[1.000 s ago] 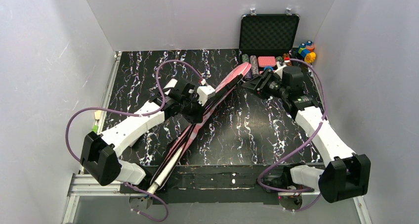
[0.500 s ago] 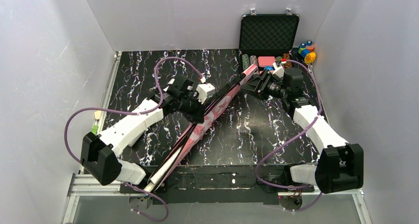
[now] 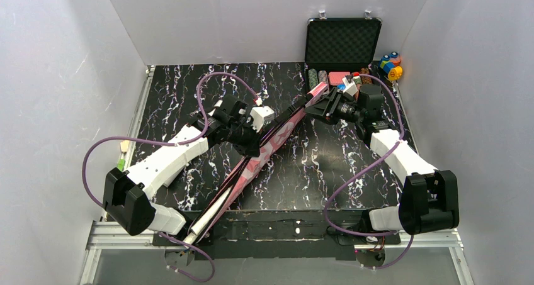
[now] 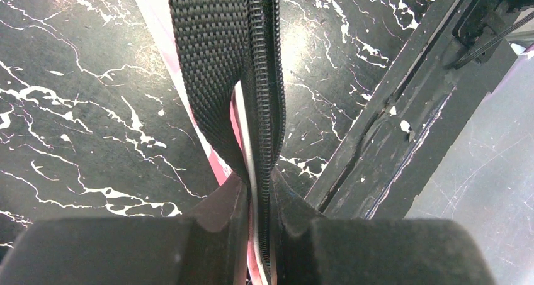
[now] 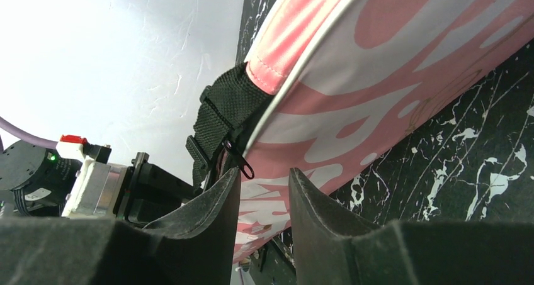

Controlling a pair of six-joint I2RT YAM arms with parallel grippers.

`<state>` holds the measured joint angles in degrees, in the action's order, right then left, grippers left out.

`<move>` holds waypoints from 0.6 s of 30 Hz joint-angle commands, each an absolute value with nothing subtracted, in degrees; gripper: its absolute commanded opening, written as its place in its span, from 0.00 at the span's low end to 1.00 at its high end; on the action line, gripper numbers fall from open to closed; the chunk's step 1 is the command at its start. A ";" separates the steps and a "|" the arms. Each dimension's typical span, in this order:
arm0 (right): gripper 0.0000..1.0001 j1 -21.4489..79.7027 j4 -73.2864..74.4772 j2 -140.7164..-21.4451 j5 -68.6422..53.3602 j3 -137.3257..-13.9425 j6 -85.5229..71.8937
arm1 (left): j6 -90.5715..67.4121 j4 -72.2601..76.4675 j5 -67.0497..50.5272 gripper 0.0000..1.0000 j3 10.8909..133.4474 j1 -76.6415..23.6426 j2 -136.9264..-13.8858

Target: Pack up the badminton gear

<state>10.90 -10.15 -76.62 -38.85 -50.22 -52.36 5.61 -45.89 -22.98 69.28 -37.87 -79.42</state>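
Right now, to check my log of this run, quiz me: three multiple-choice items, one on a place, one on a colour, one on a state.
1. Where is the black case?
A) far right corner of the table
B) near left edge
C) between the arm bases

2. The strap of the pink bag is:
A) white
B) black
C) blue

3. The left fingers are:
A) spread wide
B) shut on the bag's zipper edge
C) holding a chip

Answers: 1 A, it stands open there; 2 B, black webbing; 3 B, they pinch the zipper.

1 overhead, 2 close wrist views — shared: pink bag
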 commanded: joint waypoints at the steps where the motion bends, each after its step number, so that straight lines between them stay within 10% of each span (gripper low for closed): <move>1: 0.41 10.88 -14.10 -77.40 -40.85 -53.85 -52.35 | 6.41 -44.12 -25.14 0.00 72.62 -37.70 -78.58; 18: 0.29 12.22 -11.81 -80.76 -40.99 -57.86 -50.37 | 7.10 -45.32 -24.88 0.00 73.46 -37.69 -78.67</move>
